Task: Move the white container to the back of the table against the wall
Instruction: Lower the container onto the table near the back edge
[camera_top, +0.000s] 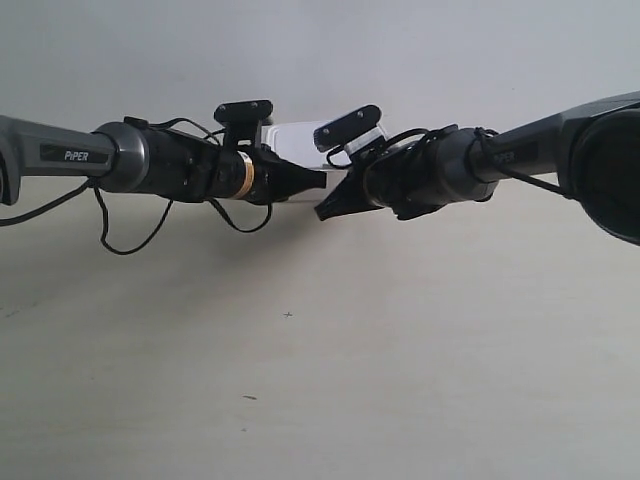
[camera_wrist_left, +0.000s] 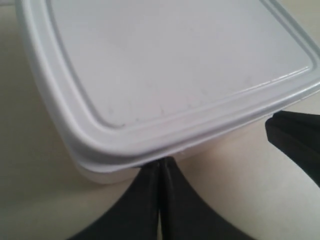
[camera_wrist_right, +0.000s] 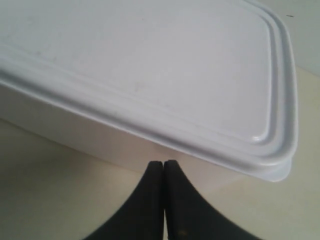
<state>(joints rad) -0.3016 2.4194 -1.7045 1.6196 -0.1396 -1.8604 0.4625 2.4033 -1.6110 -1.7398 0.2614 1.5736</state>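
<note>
The white container (camera_top: 295, 138) stands at the back of the table (camera_top: 350, 350), close to the wall (camera_top: 320, 50), and is half hidden behind both arms. The gripper of the arm at the exterior view's left (camera_top: 322, 180) and the gripper of the arm at the exterior view's right (camera_top: 322, 211) point at each other just in front of it. In the left wrist view my left gripper (camera_wrist_left: 161, 164) is shut and empty, with its tips touching the container (camera_wrist_left: 175, 60) under the lid rim. My right gripper (camera_wrist_right: 164, 165) is also shut and empty, its tips at the side wall of the container (camera_wrist_right: 150, 60).
The other arm's black finger (camera_wrist_left: 295, 145) shows at the edge of the left wrist view, beside the container's corner. Loose cables (camera_top: 130, 240) hang under the arm at the exterior view's left. Tiny dark specks (camera_top: 288, 315) mark the beige table.
</note>
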